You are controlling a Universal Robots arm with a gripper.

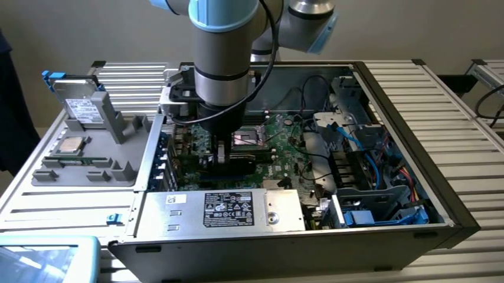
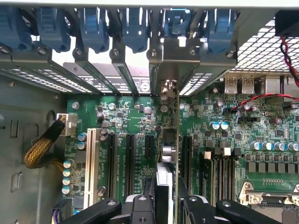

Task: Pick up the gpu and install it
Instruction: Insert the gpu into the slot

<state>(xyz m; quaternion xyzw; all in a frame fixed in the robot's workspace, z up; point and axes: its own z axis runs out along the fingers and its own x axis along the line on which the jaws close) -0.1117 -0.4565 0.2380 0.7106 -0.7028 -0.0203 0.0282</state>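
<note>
Claw of dark metal (image 1: 222,154), seen from the exterior view, reaches down inside the open black metal computer case (image 1: 409,118). The thin, flat, black-cooled gpu (image 1: 248,157) is directly beneath it, on edge over the green motherboard (image 1: 275,132).

In the wrist view the claw (image 2: 166,205) is clamped on the gpu (image 2: 168,154), one finger on each side. This likely keeps the card upright for its slot. The silvery end bracket (image 2: 170,60) lies ahead of the claw, below the blue plastic clips (image 2: 93,28).
</note>
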